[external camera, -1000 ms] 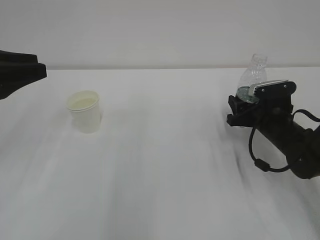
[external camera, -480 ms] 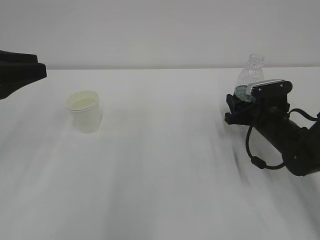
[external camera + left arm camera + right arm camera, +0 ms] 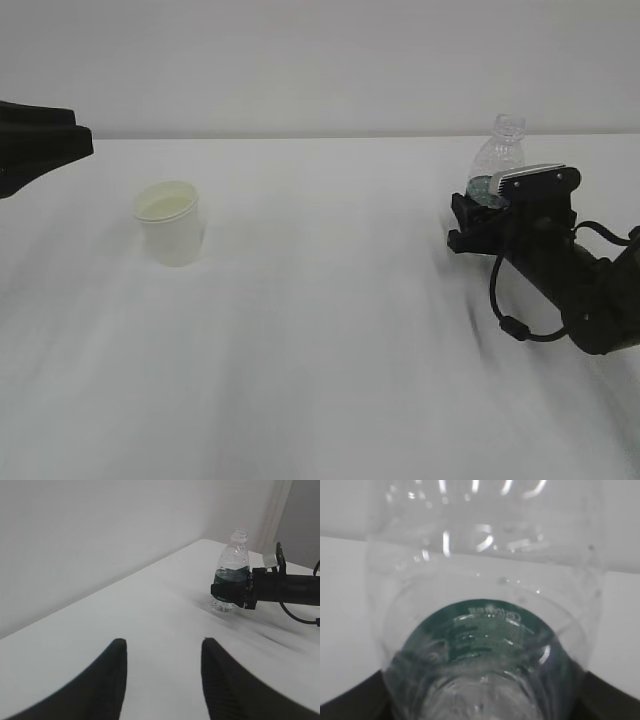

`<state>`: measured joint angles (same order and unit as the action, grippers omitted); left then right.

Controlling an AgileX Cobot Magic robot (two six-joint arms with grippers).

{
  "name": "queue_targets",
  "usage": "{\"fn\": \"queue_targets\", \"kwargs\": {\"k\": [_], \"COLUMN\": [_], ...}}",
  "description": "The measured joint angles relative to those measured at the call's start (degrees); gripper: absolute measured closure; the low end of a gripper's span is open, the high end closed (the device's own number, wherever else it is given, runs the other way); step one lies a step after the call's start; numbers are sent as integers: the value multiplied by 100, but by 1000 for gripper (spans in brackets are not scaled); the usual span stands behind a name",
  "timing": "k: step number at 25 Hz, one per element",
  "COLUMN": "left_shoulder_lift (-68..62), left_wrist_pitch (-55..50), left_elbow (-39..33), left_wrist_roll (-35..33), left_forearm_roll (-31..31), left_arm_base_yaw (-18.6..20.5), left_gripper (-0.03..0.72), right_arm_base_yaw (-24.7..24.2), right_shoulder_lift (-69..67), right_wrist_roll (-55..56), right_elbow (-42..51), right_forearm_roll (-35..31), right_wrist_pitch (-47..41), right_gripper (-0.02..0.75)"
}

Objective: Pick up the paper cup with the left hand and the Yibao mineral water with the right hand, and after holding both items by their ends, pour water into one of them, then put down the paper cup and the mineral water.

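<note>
The paper cup [image 3: 170,222], white with a cream inside, stands upright on the white table [image 3: 320,330] at the left. My left gripper [image 3: 78,141] hovers at the far left edge, up and left of the cup. In the left wrist view this gripper [image 3: 162,644] is open with only bare table between its fingers, and the cup is out of that view. The Yibao mineral water [image 3: 497,152], clear with a dark green band and no cap, stands nearly upright at the right. My right gripper [image 3: 481,203] is shut on its green band; the bottle [image 3: 485,625] fills the right wrist view.
A plain light wall [image 3: 320,60] rises behind the table's far edge. The right arm's black body and cable [image 3: 560,280] lie low over the table at the right. White tabletop stretches between cup and bottle.
My right gripper has shifted slightly left and down with the bottle, which now stands more upright. The left gripper and the cup have not moved.
</note>
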<state>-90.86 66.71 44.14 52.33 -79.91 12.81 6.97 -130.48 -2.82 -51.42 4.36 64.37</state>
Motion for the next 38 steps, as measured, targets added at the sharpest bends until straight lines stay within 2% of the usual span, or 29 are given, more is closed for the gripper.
{"fn": "queue_targets", "kwargs": {"k": [21,38], "left_shoulder_lift": [0,0], "left_wrist_pitch": [0,0], "left_elbow": [0,0], "left_wrist_roll": [0,0], "left_forearm_roll": [0,0], "left_arm_base_yaw": [0,0], "left_gripper": [347,347], "right_arm_base_yaw": [0,0], "right_shoulder_lift": [0,0], "right_wrist_roll": [0,0], "right_elbow": [-34,-46], "right_forearm_roll": [-4,17], "right_wrist_pitch": [0,55], "right_gripper": [269,141]}}
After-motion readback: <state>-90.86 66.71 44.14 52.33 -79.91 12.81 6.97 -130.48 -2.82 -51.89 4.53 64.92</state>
